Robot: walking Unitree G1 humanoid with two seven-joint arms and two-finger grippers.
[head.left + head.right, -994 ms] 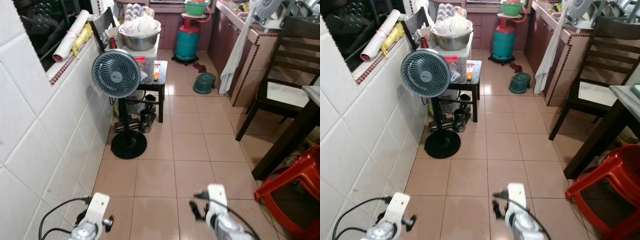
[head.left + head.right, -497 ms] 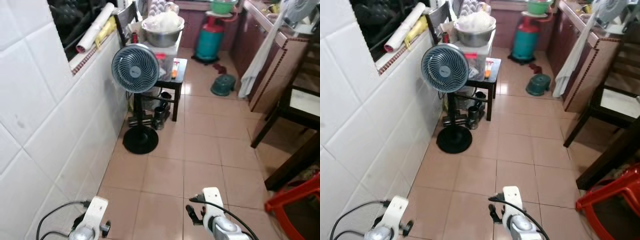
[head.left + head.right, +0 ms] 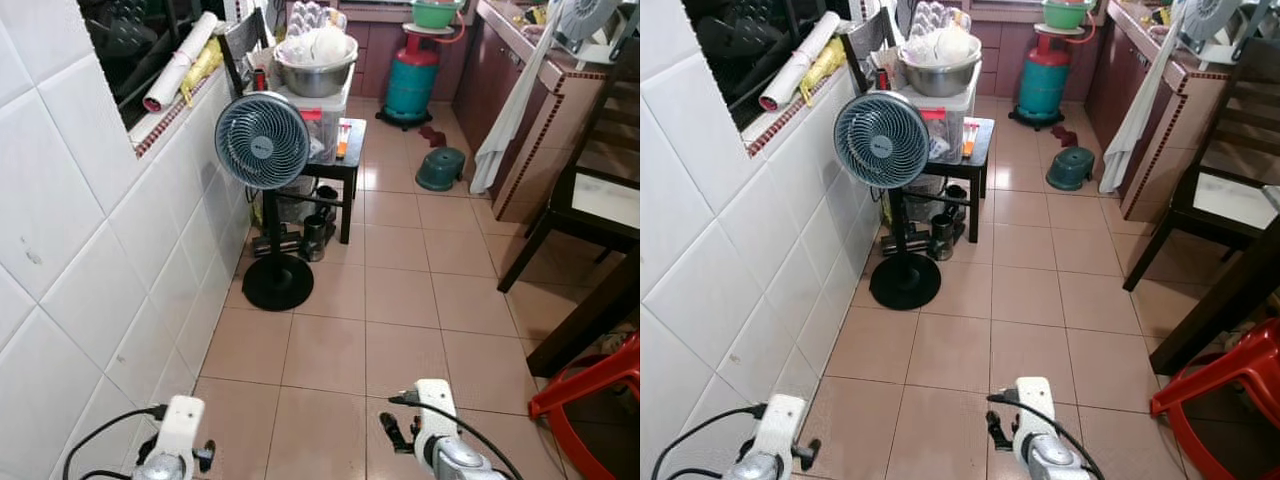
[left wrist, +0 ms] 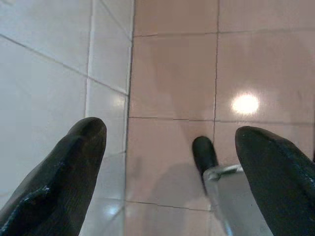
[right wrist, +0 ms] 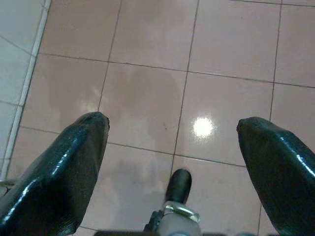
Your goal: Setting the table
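Observation:
My left gripper hangs low over the pink floor tiles beside the white tiled wall, its two black fingers wide apart and holding nothing. The right gripper also hangs over bare floor tiles, open and empty. Both silver arms, left and right, show at the bottom of the head views. A dark dining table's leg slants in at the right edge, with a dark wooden chair behind it. A steel bowl heaped with white things sits on a box far ahead.
A standing fan is ahead on the left by the tiled wall, in front of a small black side table. A red plastic stool is close on my right. A teal gas cylinder, green footstool and hanging cloth lie further on.
The camera has swung and shifted, so the fan and wall sit differently in the picture and less of the chair shows than half a second ago. Both arms still hang low with nothing held.

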